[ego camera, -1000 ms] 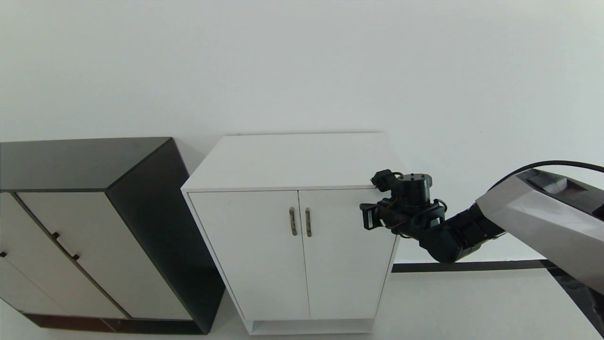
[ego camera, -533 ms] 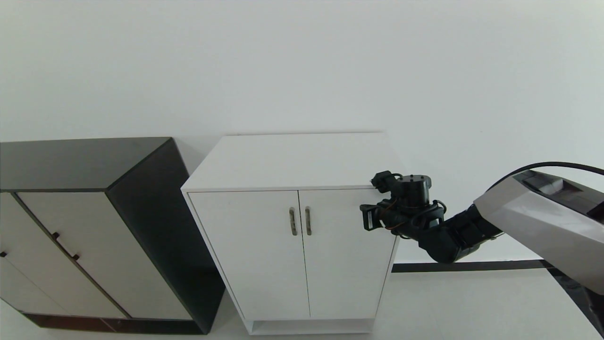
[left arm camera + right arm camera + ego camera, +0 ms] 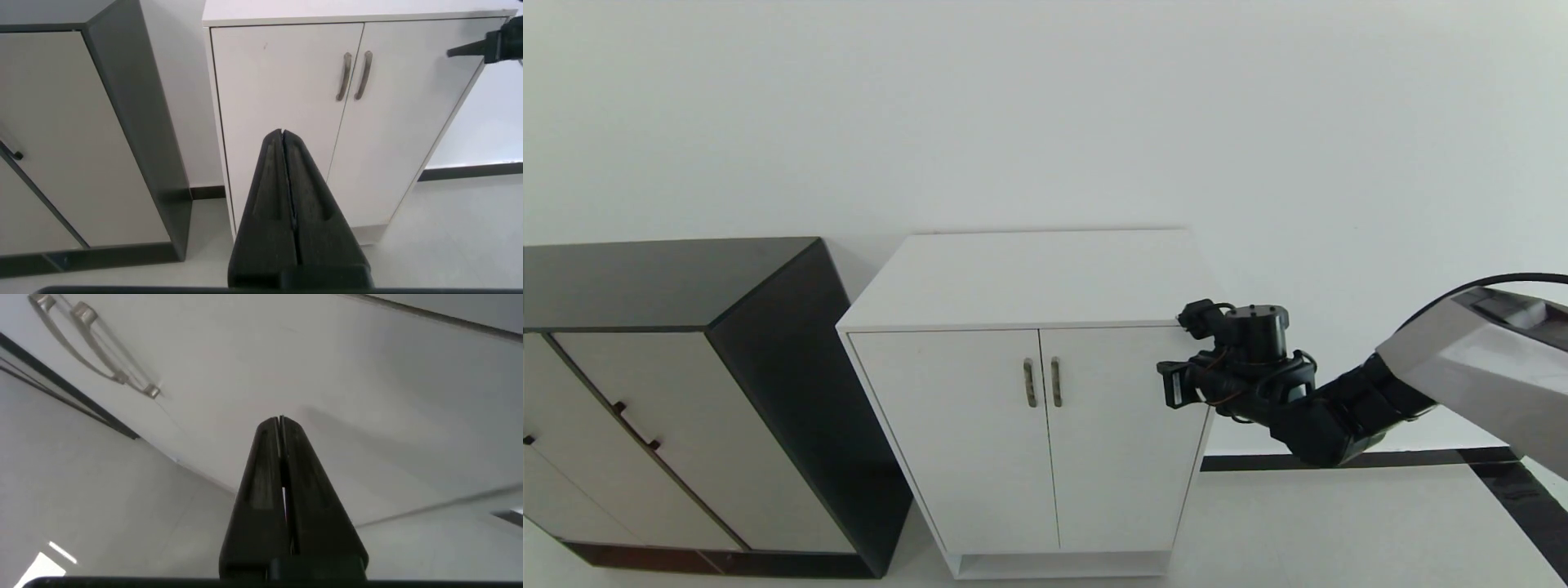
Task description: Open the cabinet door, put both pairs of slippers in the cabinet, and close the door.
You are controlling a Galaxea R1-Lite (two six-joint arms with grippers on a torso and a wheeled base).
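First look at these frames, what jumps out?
The white cabinet in the middle, shut, with paired handles at its centre seam. The right gripper, shut, is by the upper outer corner of the right door. A dark cabinet stands to the white one's left.

Head camera looks down at the white cabinet [image 3: 964,433]; both wrist cameras face it, right nearest.

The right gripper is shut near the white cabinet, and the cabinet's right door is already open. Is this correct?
No. The right door is closed, flush with the left door, as the head view shows. The right gripper is indeed shut near the white cabinet.
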